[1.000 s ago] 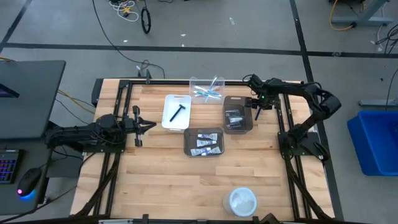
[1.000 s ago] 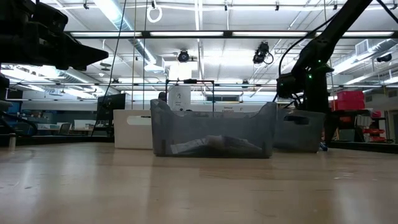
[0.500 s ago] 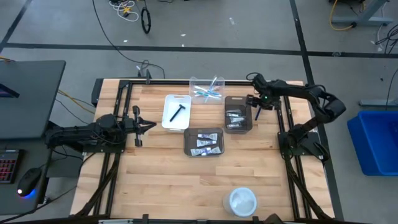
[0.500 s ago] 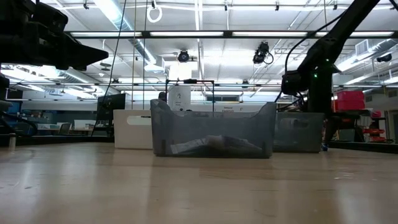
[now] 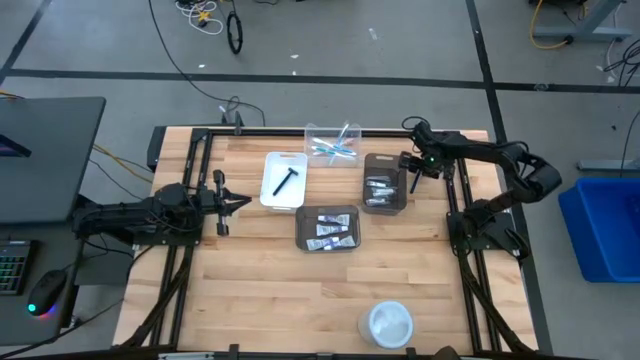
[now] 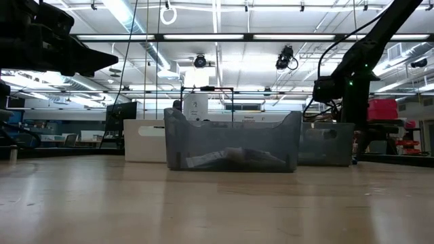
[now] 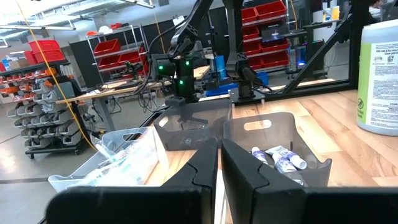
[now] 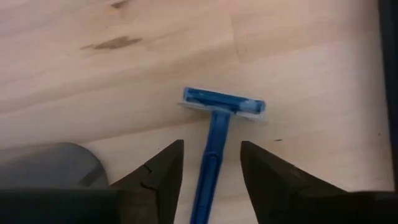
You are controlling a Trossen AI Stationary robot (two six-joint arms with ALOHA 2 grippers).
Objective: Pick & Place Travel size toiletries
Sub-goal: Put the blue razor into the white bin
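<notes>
razor (image 8: 214,138): blue | table (image 8: 93,74): pale wood, brown streaks | bin (image 8: 50,163): dark grey

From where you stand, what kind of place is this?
Probably a robotics lab or workshop. Shelving with red storage bins stands behind, cables trail over the concrete floor, and a wooden table carries bins of toiletries.

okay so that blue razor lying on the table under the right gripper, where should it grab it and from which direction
Best on the slim handle of the blue razor, coming straight down from above, fingers either side of it. It lies flat on the wooden table, and the right gripper hangs open, already straddling the handle. The wide head looks harder to pinch.
</notes>
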